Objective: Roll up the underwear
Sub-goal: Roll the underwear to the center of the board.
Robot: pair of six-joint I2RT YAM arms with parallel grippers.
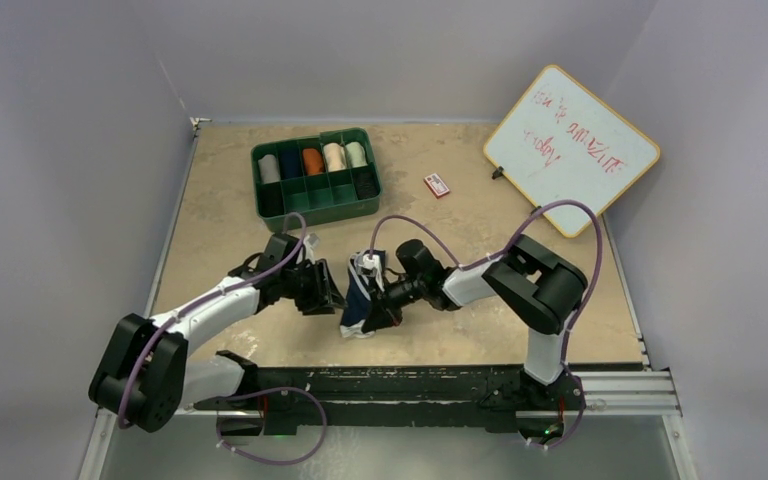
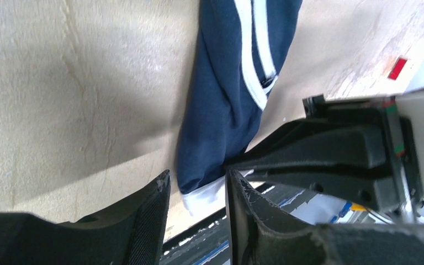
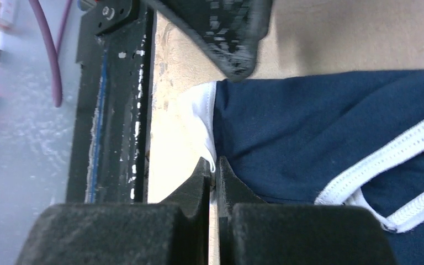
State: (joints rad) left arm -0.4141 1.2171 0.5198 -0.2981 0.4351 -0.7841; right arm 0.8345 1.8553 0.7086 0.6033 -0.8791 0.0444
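The navy blue underwear [image 1: 358, 298] with white edging lies bunched in a narrow strip on the tan table, near the front edge, between my two grippers. My right gripper [image 1: 378, 308] is shut on its white edge; the right wrist view shows the jaws [image 3: 213, 164] pinching the white hem of the cloth [image 3: 309, 143]. My left gripper [image 1: 328, 290] is open just left of the cloth; in the left wrist view its fingertips [image 2: 197, 181] stand apart at the white end of the underwear [image 2: 221, 105]. No black briefs lie loose on the table.
A green divided tray [image 1: 362, 205] holding several rolled cloths stands at the back. A red-and-white card [image 1: 437, 185] lies right of it. A whiteboard [image 1: 572, 150] leans at the back right. The black front rail [image 1: 410, 385] runs just below the cloth.
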